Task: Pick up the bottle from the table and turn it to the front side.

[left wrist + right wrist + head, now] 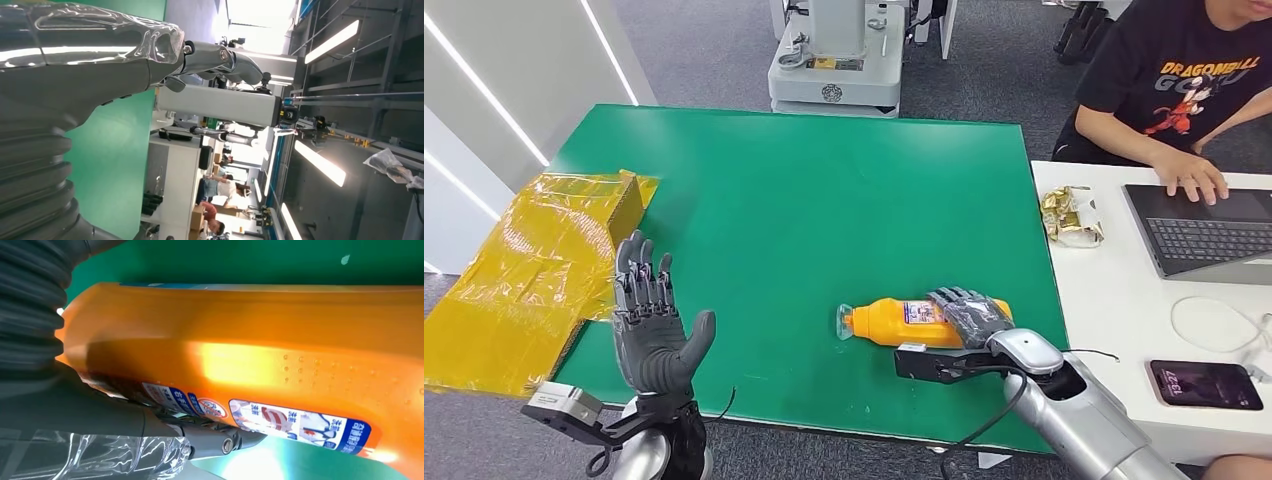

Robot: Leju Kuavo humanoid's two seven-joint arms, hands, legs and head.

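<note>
An orange bottle (894, 322) with a clear cap lies on its side on the green table (804, 200), near the front edge, cap pointing left. My right hand (969, 315) wraps over its base end and grips it, fingers across the top. The right wrist view has the bottle (260, 340) pressed close against my palm, its blue and white label beside my fingers. My left hand (649, 320) is raised above the table's front left corner, fingers pointing up, holding nothing. In the left wrist view that hand (75, 65) stands against the green table and the room beyond.
A box wrapped in yellow film (534, 270) lies on the table's left end. To the right stands a white desk (1114, 290) with a laptop (1204, 230), a phone (1206, 384), a snack packet (1069, 215) and a person (1184, 90) typing.
</note>
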